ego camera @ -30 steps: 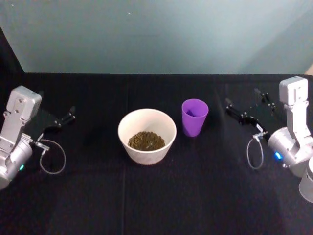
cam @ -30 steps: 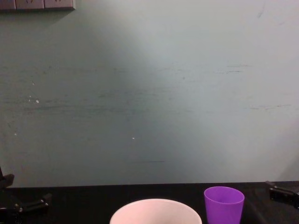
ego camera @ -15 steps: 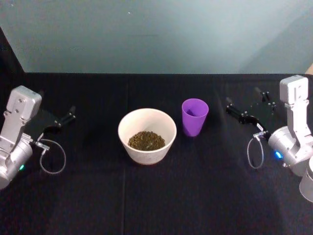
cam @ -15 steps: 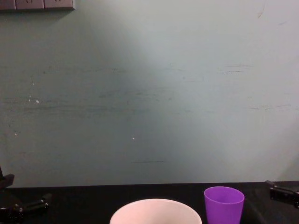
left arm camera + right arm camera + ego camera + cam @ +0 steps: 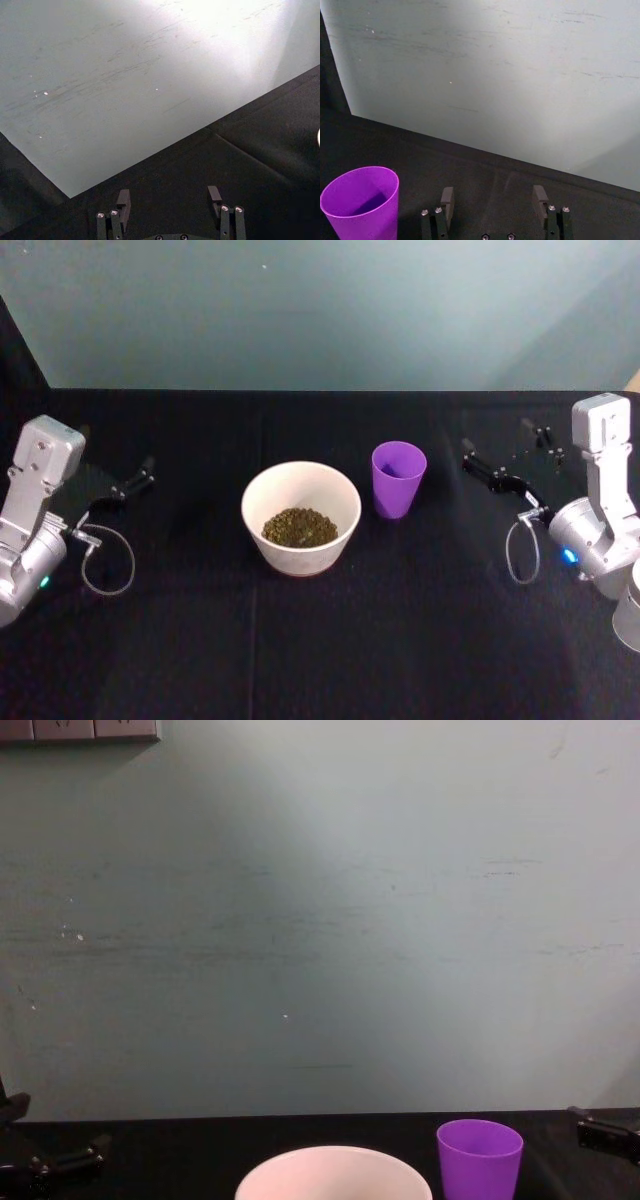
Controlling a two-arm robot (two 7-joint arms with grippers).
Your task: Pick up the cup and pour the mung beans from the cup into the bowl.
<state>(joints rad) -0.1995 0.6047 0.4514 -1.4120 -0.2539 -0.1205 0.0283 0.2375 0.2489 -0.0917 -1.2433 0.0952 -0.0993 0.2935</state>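
Mung beans [image 5: 299, 527] already lie in the white bowl [image 5: 258, 502], and the purple cup [image 5: 398, 479] stands upright on the black worktop [image 5: 400, 630], just beside the bowl on its right. From what I can see of the cup's inside in my right wrist view, no beans show, though its bottom is partly in shadow; I judge the pour done and the cup set back down, with nothing left but to stay clear.

My right pincer [image 5: 502, 462] hangs open and empty, the cup to its left and a little apart, the bowl beyond that. My left pincer [image 5: 128, 484] is parked, open and empty, with the bowl well off to its right.

No brand, label or writing can be read on cup, bowl or worktop. The pale wall [image 5: 320, 920] behind carries only scuffs, with part of a grey fitting [image 5: 80, 730] at its upper edge, unmarked as far as I can tell.
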